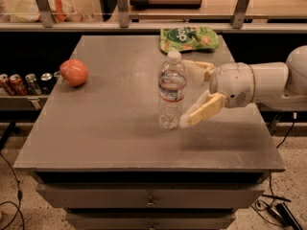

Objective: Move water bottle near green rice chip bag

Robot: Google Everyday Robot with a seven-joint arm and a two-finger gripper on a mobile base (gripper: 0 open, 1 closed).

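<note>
The water bottle [171, 91] stands upright near the middle of the grey table [110, 128]; it is clear plastic with a white cap and a thin red-and-white label band. The green rice chip bag [188, 38] lies flat at the table's far edge, behind the bottle and a little to its right. My gripper [191, 92] reaches in from the right. It is open, with one cream finger behind the bottle's shoulder and the other in front near its base. The fingers stand close beside the bottle and do not hold it.
A red-orange apple [74, 73] sits at the table's left side. Soda cans [24, 83] line a low shelf to the left. A shelf with metal posts [122, 6] runs behind the table. Drawers are under the tabletop. Cables lie on the floor at the right.
</note>
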